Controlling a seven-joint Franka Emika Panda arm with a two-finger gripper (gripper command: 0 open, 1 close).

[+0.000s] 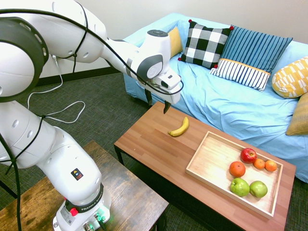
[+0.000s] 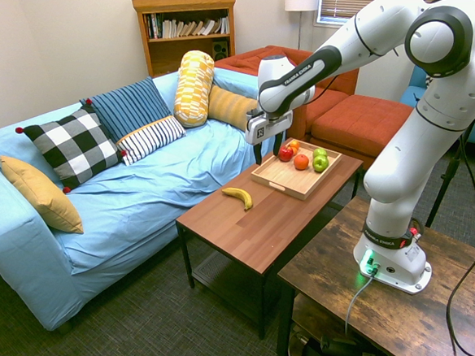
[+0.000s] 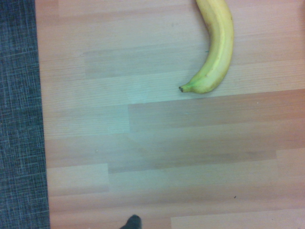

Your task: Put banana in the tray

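A small curved yellow banana (image 1: 179, 127) (image 2: 238, 197) lies on the reddish-brown table, near the edge that faces the sofa. The wrist view shows one end of the banana (image 3: 214, 52) on the wood. My gripper (image 1: 157, 102) (image 2: 267, 148) hangs open above the table, with nothing between its two dark fingers. It is a short way from the banana, off toward the table's end, and well above it. The pale wooden tray (image 1: 211, 161) (image 2: 287, 183) lies on the other half of the table and holds apples and oranges at its far end.
In the tray are a red apple (image 1: 248, 155), two green apples (image 1: 239, 186), and three oranges (image 1: 237, 169). A blue sofa (image 1: 231, 106) with cushions runs along the table's long side. A darker wooden table (image 2: 392, 289) bears the arm's base.
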